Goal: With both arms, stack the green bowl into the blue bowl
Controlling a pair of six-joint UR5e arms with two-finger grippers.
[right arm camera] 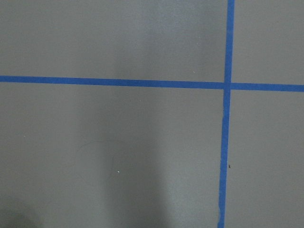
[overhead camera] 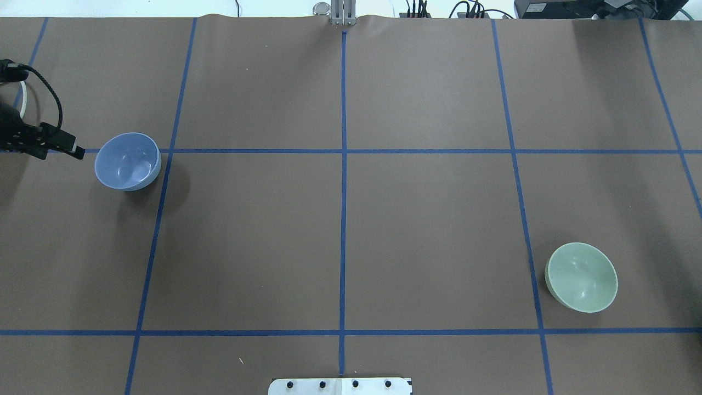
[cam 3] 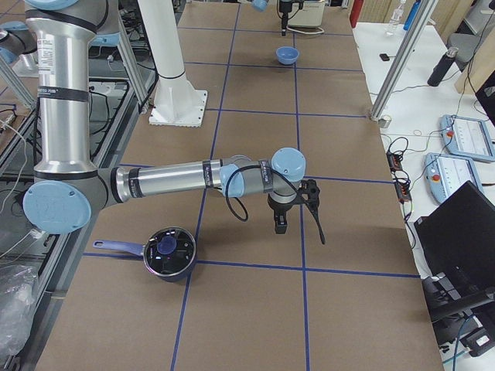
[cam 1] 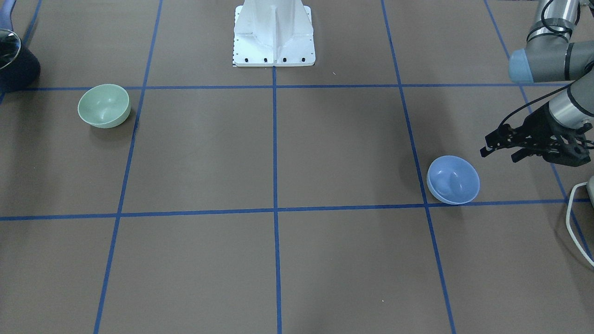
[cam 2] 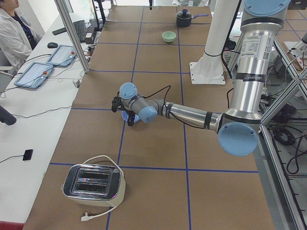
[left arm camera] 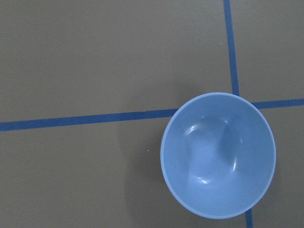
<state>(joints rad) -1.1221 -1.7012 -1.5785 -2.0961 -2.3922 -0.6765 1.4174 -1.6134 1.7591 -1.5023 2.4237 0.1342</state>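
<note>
Worktop (overhead camera: 351,236): brown sheet with a blue tape grid. It carries both bowls, upright and mouths up, well apart towards opposite ends.

Left arm (cam 2: 192,114): stretched low over the robot's left end. Right arm (cam 3: 170,179): stretched out in the same way on the robot's right.

Green bowl (overhead camera: 581,277): on the robot's right, nearer the robot's edge, just beside a tape line. It is empty and nothing touches it.

Blue bowl (overhead camera: 128,161): on the robot's left, farther out, at a tape crossing, and empty.

Progress (judged): nothing is stacked, and neither bowl is gripped or lifted. The whole job is left: pick up the green bowl, bring it across the worktop, set it into the blue one.

Left tool (cam 1: 499,155): fingers appear parted in the front view and hold nothing. It hovers just beside the blue bowl on its outboard side, not touching. Its wrist camera has the bowl low and to the right, so it is not centred over it.

Right tool (cam 3: 298,224): seen in the right side view and at the top edge of the left side view, pointing down above the worktop. It is parted. Its wrist camera shows only bare sheet and tape, so it is judged not to be over the green bowl.
</note>
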